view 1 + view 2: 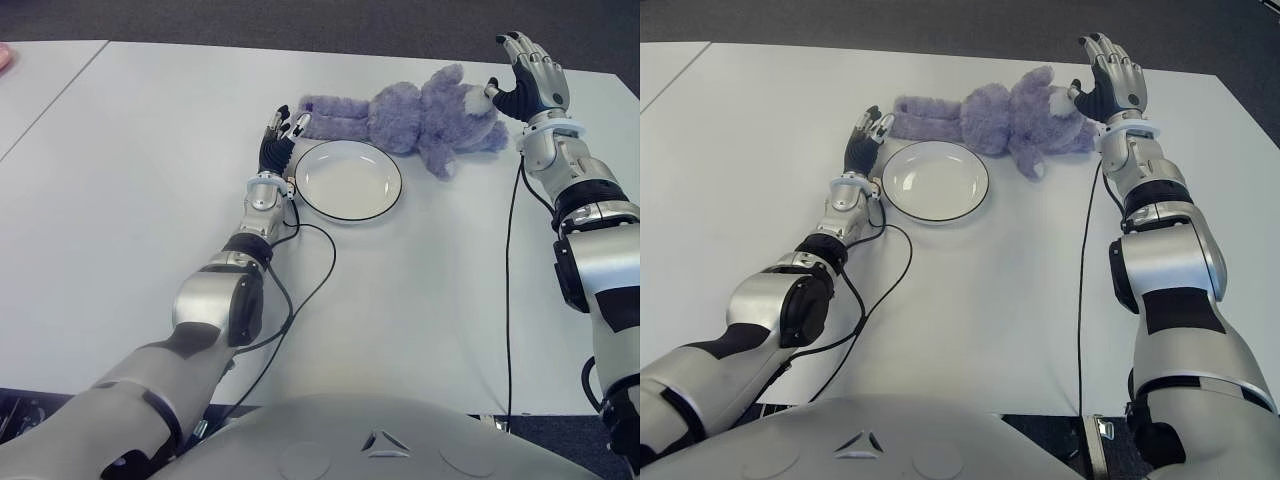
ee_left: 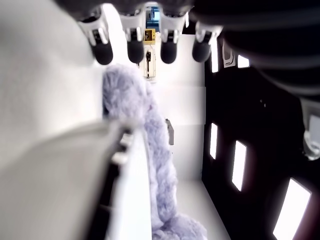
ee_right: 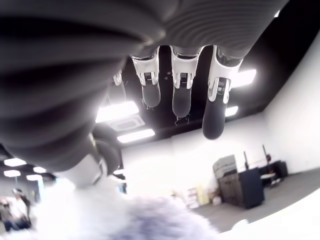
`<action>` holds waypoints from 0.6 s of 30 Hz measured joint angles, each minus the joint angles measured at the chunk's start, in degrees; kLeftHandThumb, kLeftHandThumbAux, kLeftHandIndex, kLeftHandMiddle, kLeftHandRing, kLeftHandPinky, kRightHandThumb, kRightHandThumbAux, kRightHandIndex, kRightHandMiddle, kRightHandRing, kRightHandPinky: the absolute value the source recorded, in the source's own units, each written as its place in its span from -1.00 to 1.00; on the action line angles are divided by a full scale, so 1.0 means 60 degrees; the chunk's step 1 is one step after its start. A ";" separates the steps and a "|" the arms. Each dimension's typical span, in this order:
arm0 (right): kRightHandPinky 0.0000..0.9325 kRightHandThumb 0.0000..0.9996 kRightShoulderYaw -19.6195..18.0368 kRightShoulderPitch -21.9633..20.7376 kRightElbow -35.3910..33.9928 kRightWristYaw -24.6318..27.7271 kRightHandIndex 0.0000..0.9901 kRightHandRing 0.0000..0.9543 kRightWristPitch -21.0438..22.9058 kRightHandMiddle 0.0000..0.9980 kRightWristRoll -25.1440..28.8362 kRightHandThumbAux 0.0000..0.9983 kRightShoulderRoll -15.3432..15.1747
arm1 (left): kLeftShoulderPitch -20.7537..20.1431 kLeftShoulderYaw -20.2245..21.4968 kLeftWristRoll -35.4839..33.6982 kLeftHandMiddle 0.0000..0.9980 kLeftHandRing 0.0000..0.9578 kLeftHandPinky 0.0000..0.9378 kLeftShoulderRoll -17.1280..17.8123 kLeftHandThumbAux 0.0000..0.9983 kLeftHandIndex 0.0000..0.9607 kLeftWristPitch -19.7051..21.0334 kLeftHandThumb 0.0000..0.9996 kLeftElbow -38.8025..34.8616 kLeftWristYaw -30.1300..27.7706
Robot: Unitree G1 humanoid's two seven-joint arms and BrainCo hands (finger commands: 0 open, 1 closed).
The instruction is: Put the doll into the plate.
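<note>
From the head camera, your purple plush doll (image 1: 410, 115) lies lengthwise from 9 to 3 o'clock just beyond the white plate (image 1: 348, 180) on the white table (image 1: 130, 200); left hand (image 1: 280, 135) touches its legs, right hand (image 1: 528, 85) its head. Both wrist views show fingers spread, holding nothing, with ceiling lights overhead.

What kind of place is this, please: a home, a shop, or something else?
Probably an office or lab hall, not a home: a wide white table over dark carpet, ceiling light panels, and an office cabinet in the right wrist view.
</note>
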 measured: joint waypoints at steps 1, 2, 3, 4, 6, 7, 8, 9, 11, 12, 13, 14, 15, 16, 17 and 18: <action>-0.42 0.31 0.0037 -0.0009 0.0016 -0.0037 -0.90 -0.81 0.0053 -1.00 -0.0041 0.26 -0.0002 | 0.0000 0.0000 0.0001 -0.96 -0.97 -0.95 0.0000 -0.21 -1.00 0.0000 -1.00 0.0001 0.0000; -0.42 0.31 0.0070 -0.0019 0.0029 -0.0067 -0.90 -0.81 0.0114 -1.00 -0.0066 0.25 -0.0003 | -0.0001 0.0000 0.0001 -0.96 -0.98 -0.95 0.0000 -0.21 -1.00 0.0001 -1.00 0.0002 0.0000; -0.41 0.33 0.0097 -0.0029 0.0043 -0.0095 -0.90 -0.81 0.0172 -1.00 -0.0085 0.25 -0.0004 | -0.0001 0.0000 -0.0001 -0.96 -0.98 -0.96 0.0000 -0.21 -1.00 0.0001 -1.00 0.0003 0.0000; -0.41 0.33 0.0123 -0.0042 0.0060 -0.0123 -0.90 -0.80 0.0232 -1.00 -0.0100 0.25 -0.0007 | -0.0001 0.0000 -0.0001 -0.96 -0.98 -0.96 -0.0001 -0.21 -1.00 0.0001 -1.00 0.0003 0.0000; -0.40 0.37 0.0165 -0.0062 0.0077 -0.0169 -0.90 -0.79 0.0332 -1.00 -0.0122 0.24 -0.0015 | -0.0001 0.0003 -0.0003 -0.96 -0.98 -0.96 -0.0001 -0.21 -1.00 0.0001 -1.00 0.0004 0.0000; -0.39 0.40 0.0186 -0.0071 0.0084 -0.0192 -0.90 -0.79 0.0371 -1.00 -0.0133 0.23 -0.0019 | -0.0001 0.0005 -0.0005 -0.96 -0.98 -0.96 -0.0002 -0.21 -1.00 0.0001 -1.00 0.0005 0.0000; -0.38 0.41 0.0200 -0.0081 0.0091 -0.0213 -0.90 -0.78 0.0403 -1.00 -0.0141 0.23 -0.0022 | -0.0001 0.0007 -0.0006 -0.96 -0.98 -0.96 -0.0002 -0.21 -1.00 0.0002 -1.00 0.0005 0.0000; -0.37 0.42 0.0215 -0.0092 0.0096 -0.0235 -0.90 -0.78 0.0443 -1.00 -0.0153 0.23 -0.0024 | -0.0001 0.0008 -0.0007 -0.96 -0.98 -0.96 -0.0002 -0.21 -1.00 0.0002 -1.00 0.0006 0.0000; -0.36 0.45 0.0239 -0.0112 0.0103 -0.0282 -0.90 -0.77 0.0496 -1.00 -0.0169 0.22 -0.0025 | -0.0001 0.0009 -0.0007 -0.96 -0.98 -0.96 -0.0003 -0.21 -1.00 0.0002 -1.00 0.0007 0.0000; -0.36 0.47 0.0249 -0.0122 0.0104 -0.0299 -0.89 -0.76 0.0506 -1.00 -0.0179 0.21 -0.0025 | -0.0001 0.0010 -0.0008 -0.96 -0.98 -0.96 -0.0003 -0.20 -1.00 0.0002 -1.00 0.0007 0.0000; -0.35 0.49 0.0268 -0.0134 0.0106 -0.0319 -0.89 -0.75 0.0532 -1.00 -0.0204 0.21 -0.0025 | -0.0001 0.0012 -0.0009 -0.96 -0.98 -0.96 -0.0003 -0.20 -1.00 0.0003 -1.00 0.0008 0.0000; -0.35 0.50 0.0288 -0.0146 0.0106 -0.0330 -0.89 -0.74 0.0563 -1.00 -0.0225 0.21 -0.0025 | -0.0001 0.0013 -0.0009 -0.96 -0.98 -0.96 -0.0005 -0.20 -1.00 0.0004 -1.00 0.0009 0.0000; -0.34 0.52 0.0319 -0.0160 0.0107 -0.0349 -0.88 -0.73 0.0588 -1.00 -0.0248 0.20 -0.0025 | -0.0003 0.0013 -0.0009 -0.96 -0.98 -0.97 -0.0007 -0.19 -1.00 0.0004 -1.00 0.0009 0.0000; -0.33 0.54 0.0344 -0.0172 0.0108 -0.0366 -0.88 -0.71 0.0604 -1.00 -0.0259 0.20 -0.0024 | -0.0003 0.0013 -0.0009 -0.96 -0.98 -0.97 -0.0009 -0.19 -1.00 0.0005 -1.00 0.0010 0.0000; -0.32 0.54 0.0384 -0.0186 0.0108 -0.0395 -0.87 -0.71 0.0630 -1.00 -0.0270 0.20 -0.0022 | -0.0003 0.0011 -0.0008 -0.96 -0.98 -0.97 -0.0010 -0.19 -1.00 0.0007 -1.00 0.0011 0.0000; -0.31 0.56 0.0419 -0.0203 0.0108 -0.0422 -0.87 -0.69 0.0650 -1.00 -0.0281 0.20 -0.0019 | -0.0004 0.0009 -0.0007 -0.96 -0.98 -0.98 -0.0011 -0.18 -1.00 0.0010 -1.00 0.0012 0.0000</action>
